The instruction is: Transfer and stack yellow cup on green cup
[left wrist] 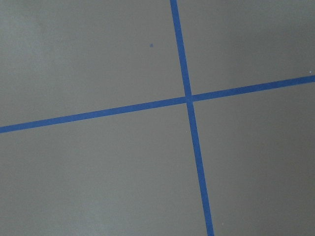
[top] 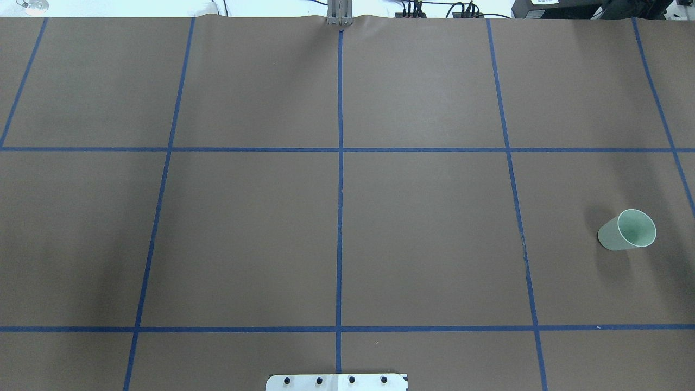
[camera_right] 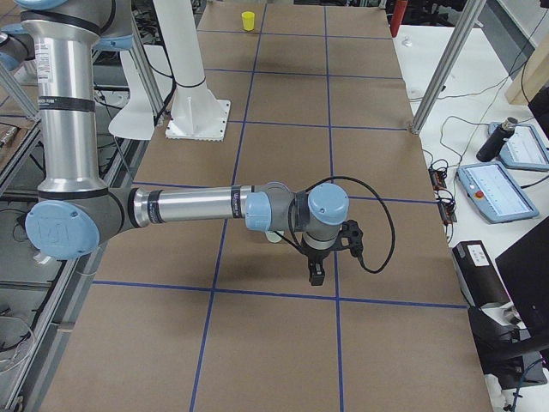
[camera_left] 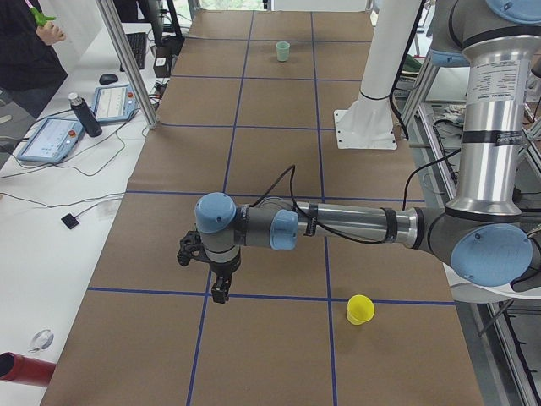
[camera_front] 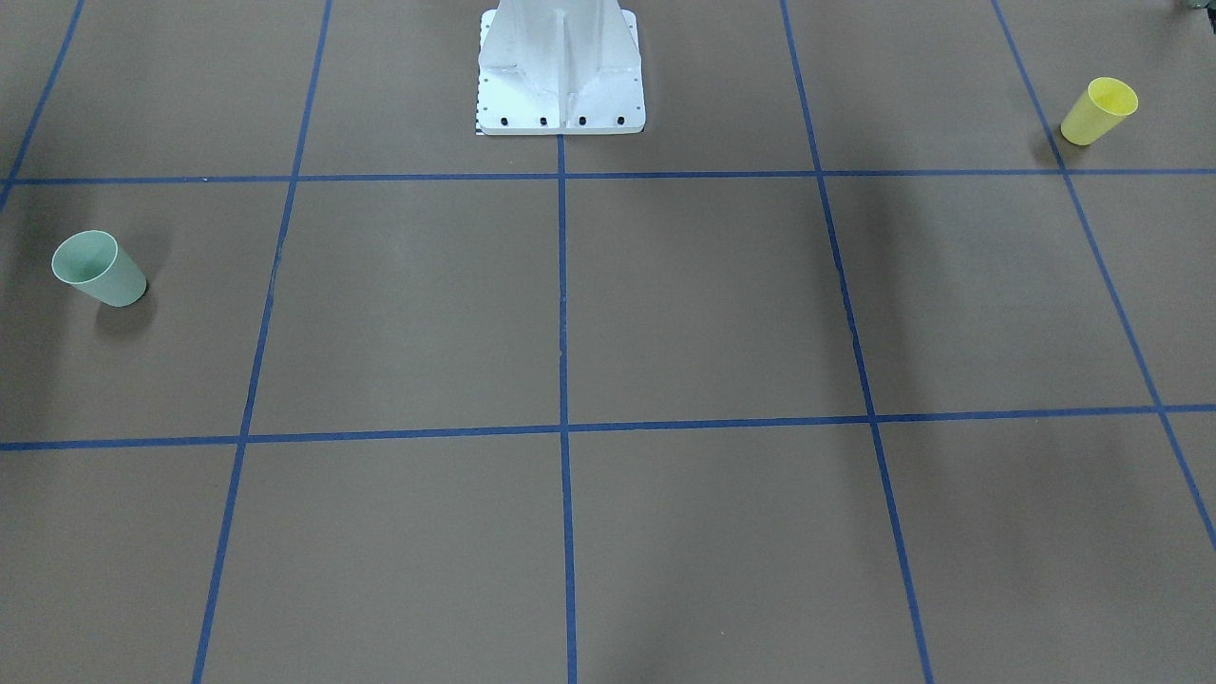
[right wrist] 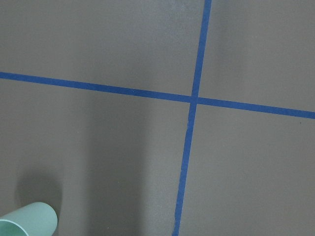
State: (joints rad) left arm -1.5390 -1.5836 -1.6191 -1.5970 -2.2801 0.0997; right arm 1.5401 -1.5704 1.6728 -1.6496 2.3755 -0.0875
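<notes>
The yellow cup (camera_front: 1099, 111) stands upright at the table's end on my left side, close to my base row; it also shows in the left view (camera_left: 360, 309) and far off in the right view (camera_right: 248, 21). The green cup (camera_front: 98, 269) stands upright near the opposite end (top: 627, 230), and its rim enters the right wrist view (right wrist: 27, 221). My left gripper (camera_left: 220, 292) hangs above the table, apart from the yellow cup. My right gripper (camera_right: 316, 273) hangs beside the green cup (camera_right: 272, 236), which the forearm mostly hides. Whether either gripper is open or shut cannot be told.
My white base pedestal (camera_front: 560, 71) stands at the table's middle edge. Blue tape lines (top: 340, 163) grid the brown surface. A side bench holds tablets (camera_left: 51, 138) and a dark bottle (camera_left: 84, 114), with a person (camera_left: 25, 42) nearby. Metal posts (camera_left: 127, 59) stand at the bench edge.
</notes>
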